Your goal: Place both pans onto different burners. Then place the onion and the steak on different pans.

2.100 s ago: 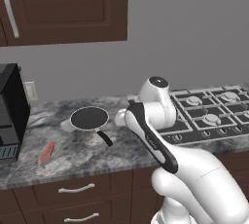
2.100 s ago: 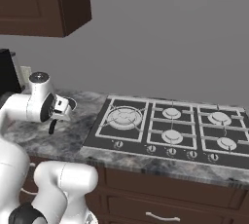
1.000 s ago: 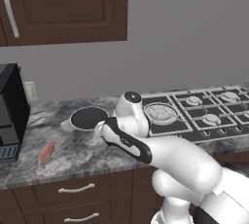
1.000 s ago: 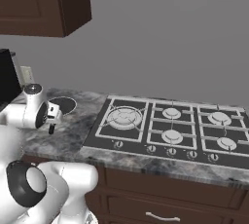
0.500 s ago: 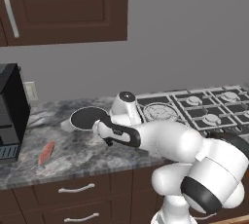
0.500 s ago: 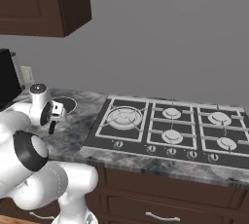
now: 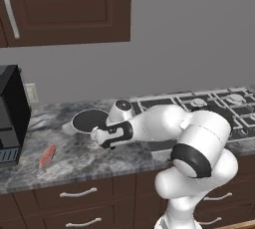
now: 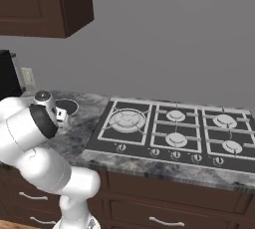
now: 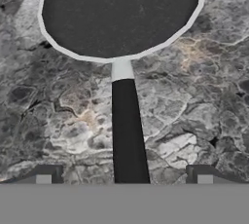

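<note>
The arm is swung down and leftward from its raised, folded pose over the counter edge, and is now stretched low across the counter (image 7: 74, 161), away from the hob (image 8: 169, 128). The gripper (image 9: 124, 177) is brought down toward the pan (image 9: 119, 13), its wide-open fingers (image 9: 46, 174) set on either side of the dark handle (image 9: 127, 135), where before it was held above and apart from it

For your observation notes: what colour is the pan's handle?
Black, joined to the pan by a short pale neck; the handle shows best in the hand view.
</note>
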Robot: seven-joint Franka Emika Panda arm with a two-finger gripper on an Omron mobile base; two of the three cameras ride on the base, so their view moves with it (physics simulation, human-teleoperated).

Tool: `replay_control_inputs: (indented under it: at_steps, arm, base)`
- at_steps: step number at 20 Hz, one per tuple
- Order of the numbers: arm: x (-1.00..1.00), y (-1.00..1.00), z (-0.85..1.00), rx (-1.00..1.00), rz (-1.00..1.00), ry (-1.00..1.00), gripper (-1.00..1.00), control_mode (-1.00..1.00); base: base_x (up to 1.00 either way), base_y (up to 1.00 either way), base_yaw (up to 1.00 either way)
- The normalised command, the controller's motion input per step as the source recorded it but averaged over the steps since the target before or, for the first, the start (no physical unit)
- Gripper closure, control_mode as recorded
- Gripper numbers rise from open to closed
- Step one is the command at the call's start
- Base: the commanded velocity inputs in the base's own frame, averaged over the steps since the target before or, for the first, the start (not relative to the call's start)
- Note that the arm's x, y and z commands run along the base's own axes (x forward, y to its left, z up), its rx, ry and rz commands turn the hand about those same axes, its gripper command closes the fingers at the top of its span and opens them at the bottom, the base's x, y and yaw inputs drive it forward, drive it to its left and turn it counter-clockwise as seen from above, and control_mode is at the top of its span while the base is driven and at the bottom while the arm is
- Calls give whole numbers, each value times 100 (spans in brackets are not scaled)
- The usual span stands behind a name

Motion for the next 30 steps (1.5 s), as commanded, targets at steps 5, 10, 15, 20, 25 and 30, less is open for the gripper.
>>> replay_control_inputs:
  at_steps: [5,10,15,20,25,30]
  arm:
    - [31,1,-28,0,0,0,-100,-100]
    - [32,11,-26,-1,0,0,-100,-100]
    - [22,19,-24,-3,0,0,100,-100]
    - [3,4,-2,0,0,-3,100,-100]
    - [-20,-2,18,0,-2,-19,100,-100]
    - [-28,-14,31,3,-6,-23,100,-100]
  base:
    - [0,0,0]
    - [0,0,0]
    - [0,0,0]
    - [0,0,0]
    - [0,0,0]
    - [0,0,0]
